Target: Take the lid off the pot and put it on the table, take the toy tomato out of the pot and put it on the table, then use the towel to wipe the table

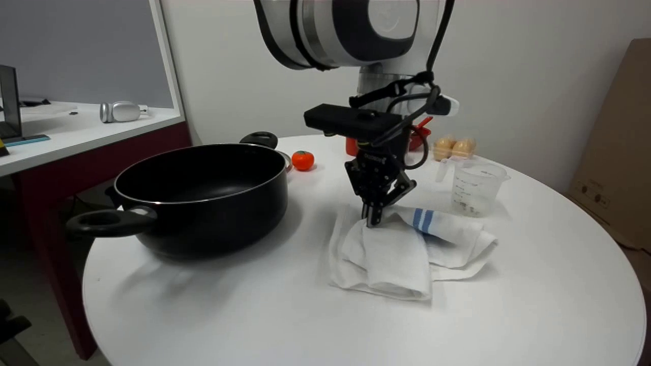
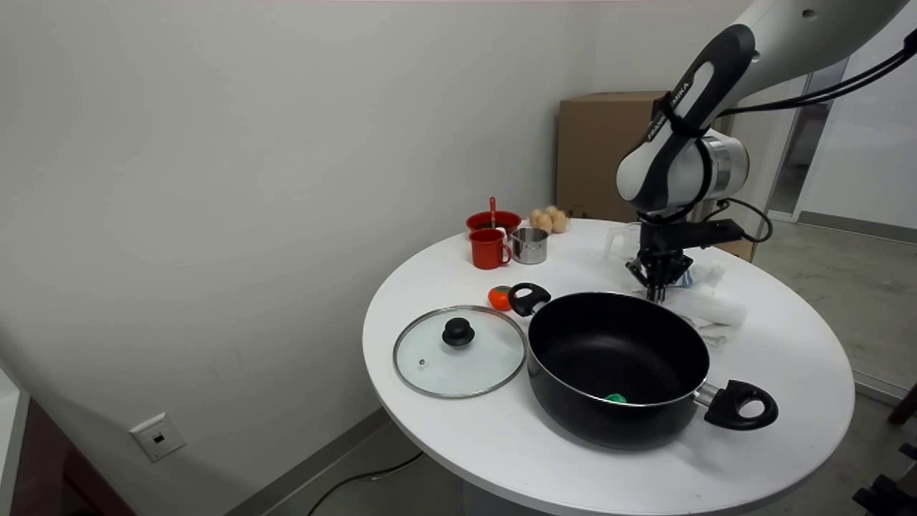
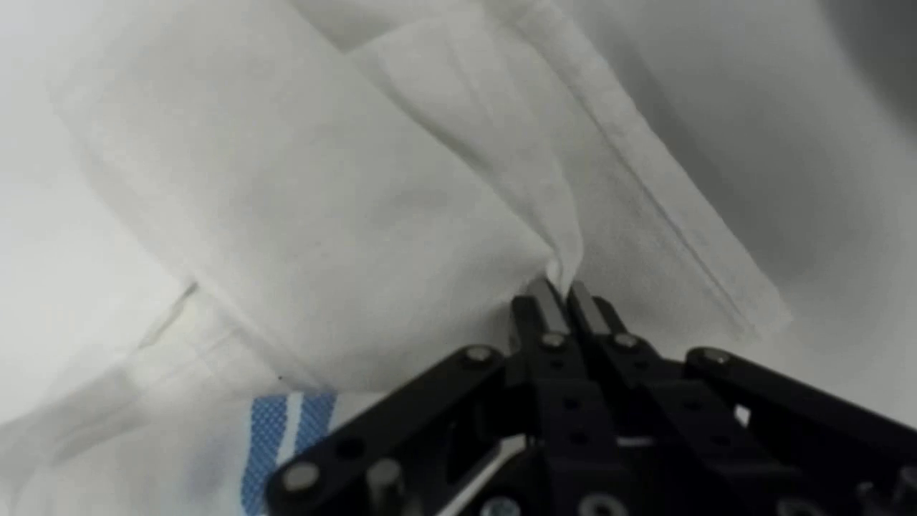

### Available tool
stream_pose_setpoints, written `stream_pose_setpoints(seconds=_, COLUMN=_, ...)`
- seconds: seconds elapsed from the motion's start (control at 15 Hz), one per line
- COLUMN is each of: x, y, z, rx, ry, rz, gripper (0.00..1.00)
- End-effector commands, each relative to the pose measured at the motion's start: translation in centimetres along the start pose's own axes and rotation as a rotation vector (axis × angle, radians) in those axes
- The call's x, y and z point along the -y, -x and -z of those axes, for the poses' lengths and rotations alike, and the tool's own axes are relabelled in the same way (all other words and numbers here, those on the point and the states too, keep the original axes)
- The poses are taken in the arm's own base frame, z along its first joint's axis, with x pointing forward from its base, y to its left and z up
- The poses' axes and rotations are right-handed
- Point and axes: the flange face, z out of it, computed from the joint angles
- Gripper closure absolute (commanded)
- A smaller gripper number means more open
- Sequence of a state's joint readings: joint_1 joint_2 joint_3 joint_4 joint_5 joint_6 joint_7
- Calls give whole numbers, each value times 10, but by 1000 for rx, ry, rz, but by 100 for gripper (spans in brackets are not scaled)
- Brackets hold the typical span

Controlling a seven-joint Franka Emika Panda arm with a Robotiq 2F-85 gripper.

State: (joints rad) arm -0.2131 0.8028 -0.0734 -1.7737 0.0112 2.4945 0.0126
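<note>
White tbl (image 1: 285, 310); towel (image 1: 396, 254), frame ctr-right; gripper (image 3: 567, 304) jaws clamped on it, depth unclear; prob. wipe step; next: low, flat drag.

In an exterior view, the counter (image 2: 788, 351) holds the lid (image 2: 462, 364) left of the pot (image 2: 602, 423), toy tomato (image 2: 500, 298) and towel (image 2: 709, 308) behind.

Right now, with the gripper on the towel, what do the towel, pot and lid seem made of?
The towel looks like cotton or similar cloth, matte: soft creases, woven texture in its blue stripes. The pot is likely coated metal, satin black with a bright silvery rim. The lid seems glass, possibly plastic: see-through and smooth, with a shiny, metal-looking edge.
</note>
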Motion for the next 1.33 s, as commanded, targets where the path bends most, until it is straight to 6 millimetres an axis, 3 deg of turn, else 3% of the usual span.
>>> stream_pose_setpoints(seconds=0.0, x=77, y=10, z=6, rx=-16, ry=-67, rz=128, gripper=99)
stream_pose_setpoints(seconds=0.27, x=184, y=41, z=2, rx=8, ry=-124, rz=350, gripper=99)
stream_pose_setpoints(seconds=0.47, x=221, y=54, z=-2, rx=29, ry=-142, rz=429, gripper=99)
stream_pose_setpoints(seconds=0.53, x=221, y=54, z=-2, rx=32, ry=-147, rz=427, gripper=99)
stream_pose_setpoints(seconds=0.73, x=191, y=47, z=-1, rx=29, ry=-143, rz=367, gripper=99)
stream_pose_setpoints(seconds=1.27, x=75, y=30, z=7, rx=0, ry=-118, rz=144, gripper=99)
